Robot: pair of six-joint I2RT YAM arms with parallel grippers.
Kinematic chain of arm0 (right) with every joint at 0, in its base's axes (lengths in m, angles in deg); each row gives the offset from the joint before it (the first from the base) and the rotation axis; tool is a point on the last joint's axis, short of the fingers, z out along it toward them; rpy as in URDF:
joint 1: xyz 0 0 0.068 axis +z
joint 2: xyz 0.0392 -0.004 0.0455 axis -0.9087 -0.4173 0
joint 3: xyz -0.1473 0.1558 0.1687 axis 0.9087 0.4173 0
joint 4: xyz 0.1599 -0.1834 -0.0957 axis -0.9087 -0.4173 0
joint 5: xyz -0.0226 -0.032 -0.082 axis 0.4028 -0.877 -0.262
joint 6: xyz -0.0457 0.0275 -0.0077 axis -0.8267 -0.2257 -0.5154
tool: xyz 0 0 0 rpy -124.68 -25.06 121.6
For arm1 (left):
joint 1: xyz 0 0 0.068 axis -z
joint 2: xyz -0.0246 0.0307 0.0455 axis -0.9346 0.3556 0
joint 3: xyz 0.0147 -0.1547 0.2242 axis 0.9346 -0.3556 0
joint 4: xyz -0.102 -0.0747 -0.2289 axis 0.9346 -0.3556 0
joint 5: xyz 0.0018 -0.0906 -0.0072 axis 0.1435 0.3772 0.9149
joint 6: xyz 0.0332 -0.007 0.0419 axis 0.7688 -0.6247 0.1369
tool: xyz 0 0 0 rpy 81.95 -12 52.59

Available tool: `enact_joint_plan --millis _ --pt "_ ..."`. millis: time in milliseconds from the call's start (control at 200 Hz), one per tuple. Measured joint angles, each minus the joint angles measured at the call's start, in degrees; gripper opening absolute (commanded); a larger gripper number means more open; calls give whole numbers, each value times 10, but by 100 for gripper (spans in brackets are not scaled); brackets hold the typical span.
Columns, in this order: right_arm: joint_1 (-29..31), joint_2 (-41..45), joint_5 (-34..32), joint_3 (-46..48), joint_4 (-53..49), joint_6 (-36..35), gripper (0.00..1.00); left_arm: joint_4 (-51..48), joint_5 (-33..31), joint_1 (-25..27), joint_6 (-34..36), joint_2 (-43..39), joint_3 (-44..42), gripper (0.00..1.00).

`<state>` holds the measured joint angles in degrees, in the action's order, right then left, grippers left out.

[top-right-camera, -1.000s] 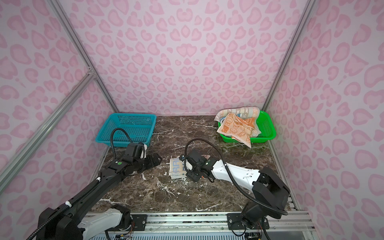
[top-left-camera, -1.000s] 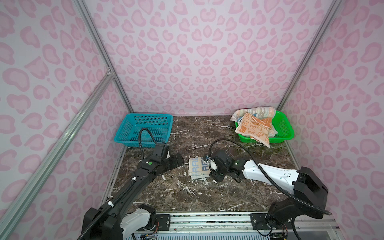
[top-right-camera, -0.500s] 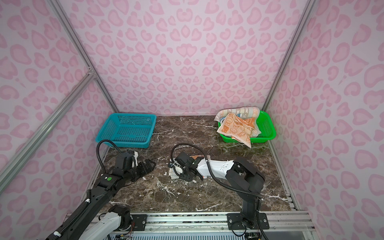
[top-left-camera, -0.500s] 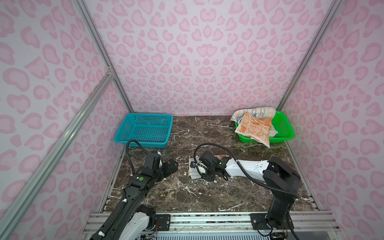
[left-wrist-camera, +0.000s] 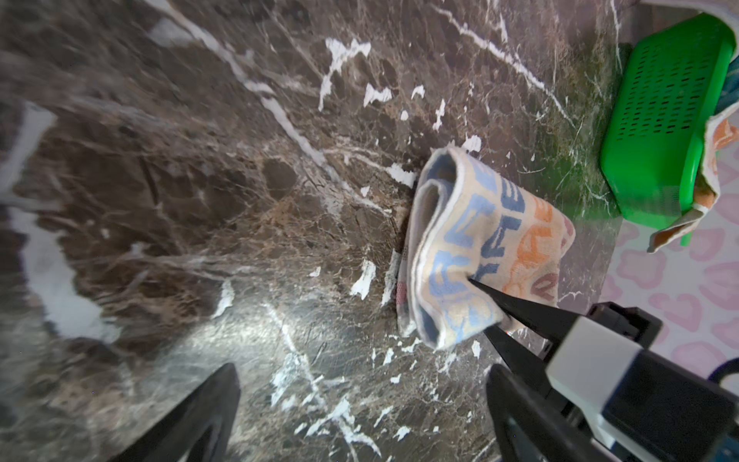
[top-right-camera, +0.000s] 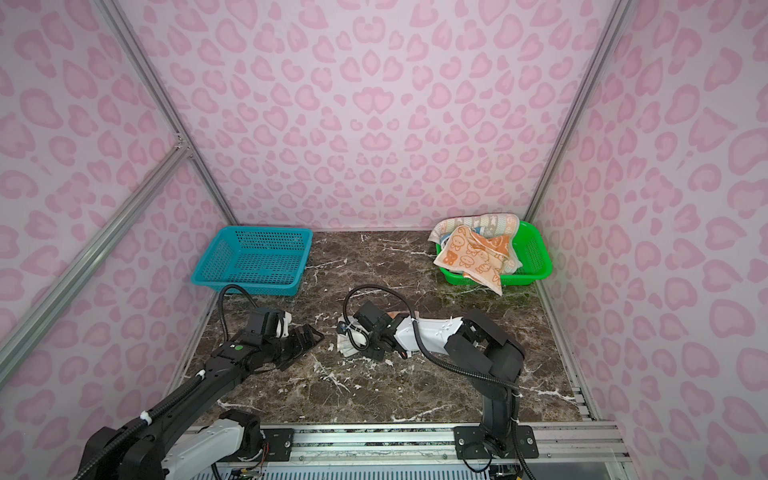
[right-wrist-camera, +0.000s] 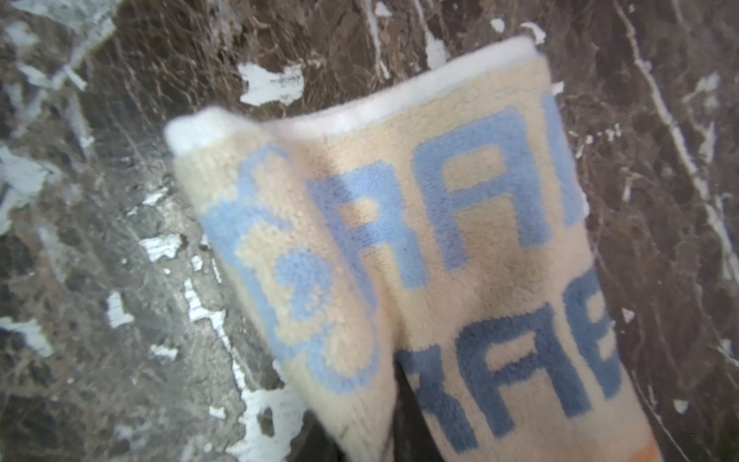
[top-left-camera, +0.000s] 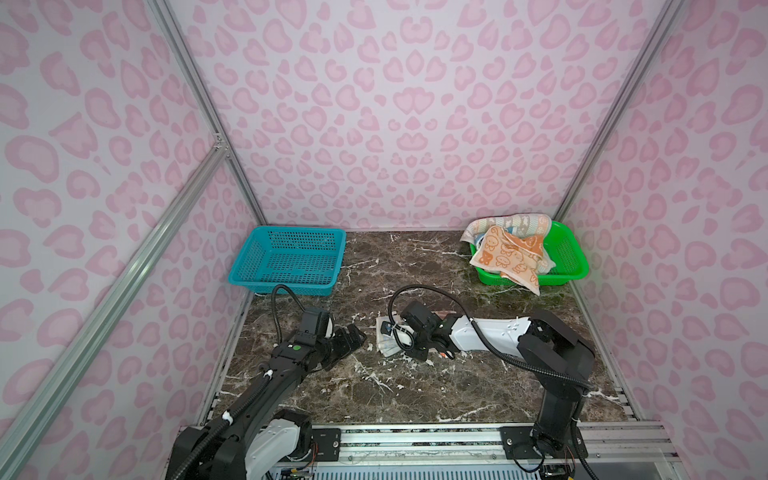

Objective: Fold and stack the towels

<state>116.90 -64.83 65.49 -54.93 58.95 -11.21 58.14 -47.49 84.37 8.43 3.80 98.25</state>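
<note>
1. Clamping right gripper [left-wrist-camera: 480, 306] onto folded RABBIT towel [top-left-camera: 383, 347], centre of both top views, on marble tabletop [top-left-camera: 415, 386].
2. Holding left gripper [top-left-camera: 351, 334] spread wide, empty, just left of towel.
3. Leaving other towels [top-left-camera: 509, 255] draped over green basket [top-left-camera: 573, 257], upper right.

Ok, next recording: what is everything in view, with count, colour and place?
table: one, dark brown marble, beneath everything
walls: three, pink blotch print, enclosing the table
green basket: one, green, back right
blue basket: one, teal, back left, no towel inside
folded towel: one, cream with blue and orange lettering, middle of the table
orange towel: one, orange with cream faces, hanging over the green basket's front
striped towel: one, pale chevron, back of the green basket
left gripper: one, black, open, beside the folded towel, not touching
right gripper: one, black, shut on the folded towel
</note>
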Motion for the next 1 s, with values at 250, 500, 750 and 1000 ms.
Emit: enact_joint_plan --millis 250,500,750,1000 --pt "-6 16 42 38 66 44 7 89 73 14 -25 98 10 98" --pt "-16 33 64 73 129 85 8 150 120 33 -32 196 44 96" --pt "-20 34 73 88 159 103 12 250 174 68 -59 287 65 78" --pt "-22 44 72 104 180 108 16 269 177 80 -74 320 85 76"
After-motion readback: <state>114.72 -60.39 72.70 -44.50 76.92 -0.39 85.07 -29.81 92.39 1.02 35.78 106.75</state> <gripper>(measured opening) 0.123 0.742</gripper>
